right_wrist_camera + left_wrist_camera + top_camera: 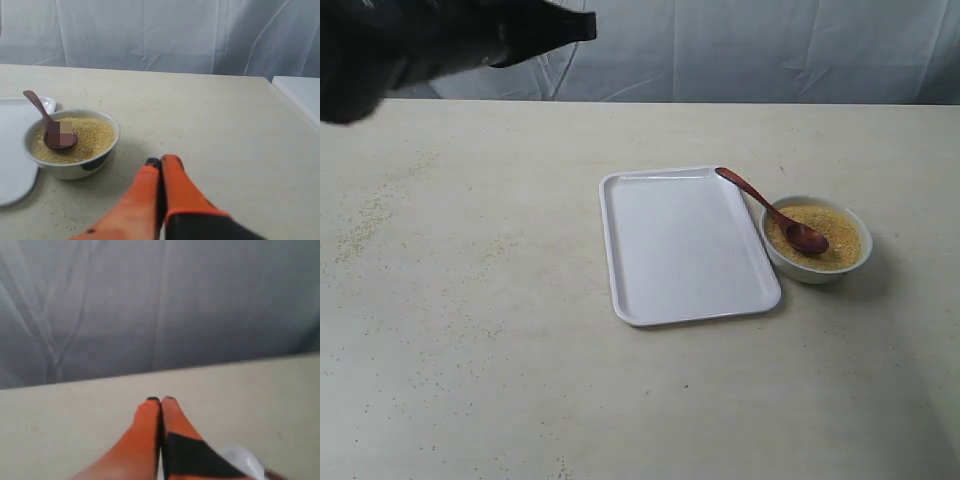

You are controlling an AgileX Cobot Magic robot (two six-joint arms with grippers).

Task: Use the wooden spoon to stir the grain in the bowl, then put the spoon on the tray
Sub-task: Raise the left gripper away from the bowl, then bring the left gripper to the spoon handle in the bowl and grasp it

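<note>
Tray (685,250) lies mid-table, white and bare, with the bowl (817,272) just beside it at its three o'clock. The wooden spoon (765,205) rests scoop-down in the grain (840,250), its handle leaning toward eleven o'clock over the tray's corner. My left gripper (161,401) and right gripper (161,161) are both clenched on nothing. I judge stirring not yet begun; the left must open and take the handle.
</note>
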